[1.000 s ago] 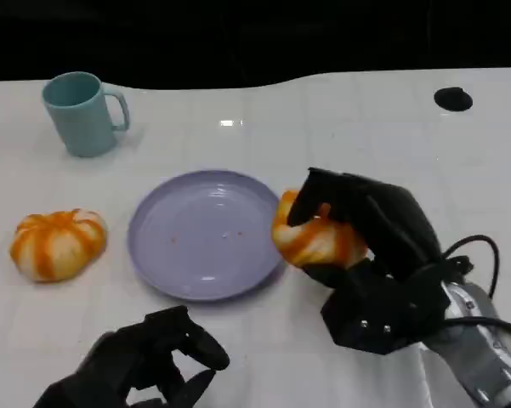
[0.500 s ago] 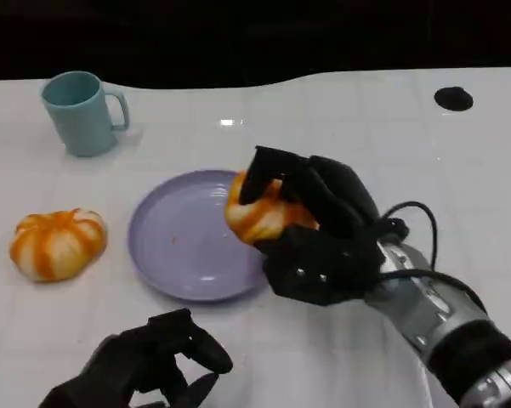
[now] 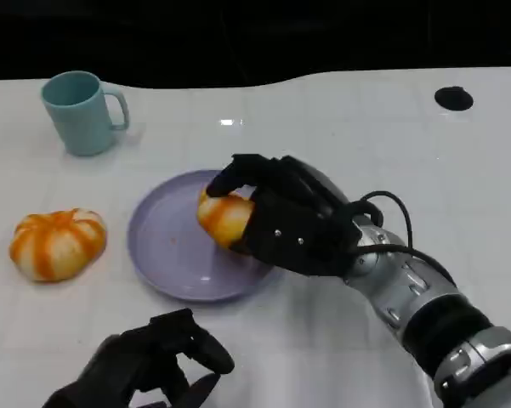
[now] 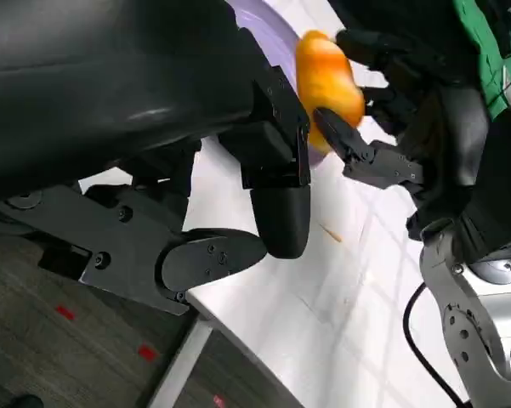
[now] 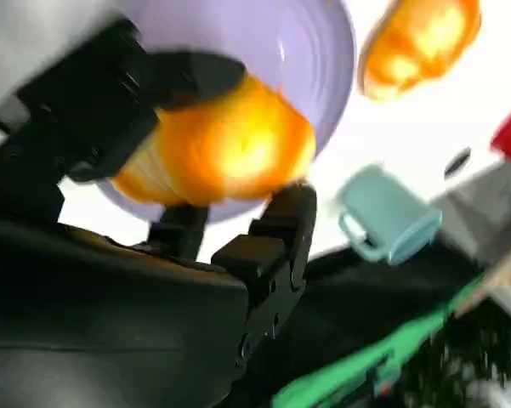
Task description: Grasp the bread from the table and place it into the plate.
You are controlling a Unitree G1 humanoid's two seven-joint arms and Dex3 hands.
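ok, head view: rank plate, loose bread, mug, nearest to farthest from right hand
From the right hand:
1. Plate, directly under its fingers.
2. Loose bread, on the table left of the plate.
3. Mug, far left corner.

— What can't we see well?
— The right hand (image 3: 293, 225) covers most of the bread (image 3: 224, 218) over the plate (image 3: 166, 246).
— Anything else?
— The left hand (image 3: 144, 365) is cut off. The right wrist view is blurry.
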